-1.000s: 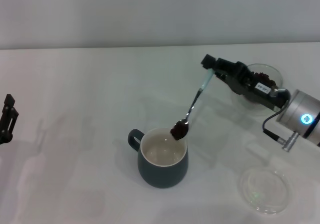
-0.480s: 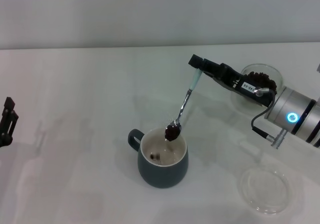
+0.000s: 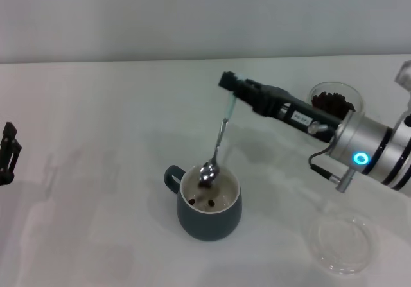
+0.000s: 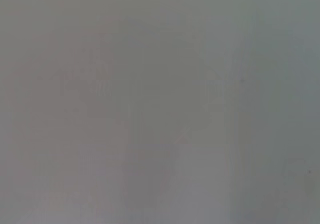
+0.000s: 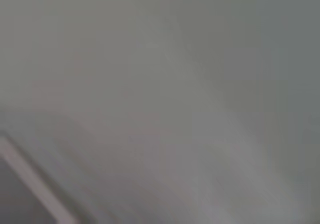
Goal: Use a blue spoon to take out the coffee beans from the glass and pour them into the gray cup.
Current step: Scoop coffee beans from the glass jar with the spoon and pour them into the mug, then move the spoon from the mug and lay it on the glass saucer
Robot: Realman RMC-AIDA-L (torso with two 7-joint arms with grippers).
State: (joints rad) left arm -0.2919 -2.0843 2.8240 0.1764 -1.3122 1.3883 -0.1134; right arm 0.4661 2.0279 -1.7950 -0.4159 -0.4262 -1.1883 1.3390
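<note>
My right gripper [image 3: 230, 83] clamps the blue spoon [image 3: 218, 139], its bowl dipped over the gray cup [image 3: 209, 208], coffee beans [image 3: 201, 201] inside; behind-right of the cup stands the glass [image 3: 335, 99]. My left gripper [image 3: 8, 153] waits far left, fingers unclear.

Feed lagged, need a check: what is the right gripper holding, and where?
The right gripper holds the blue spoon by the top of its handle.

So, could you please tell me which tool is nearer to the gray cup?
The right. The right tool holds the blue spoon above and behind the gray cup, while the left tool sits far off at the table's left edge.
</note>
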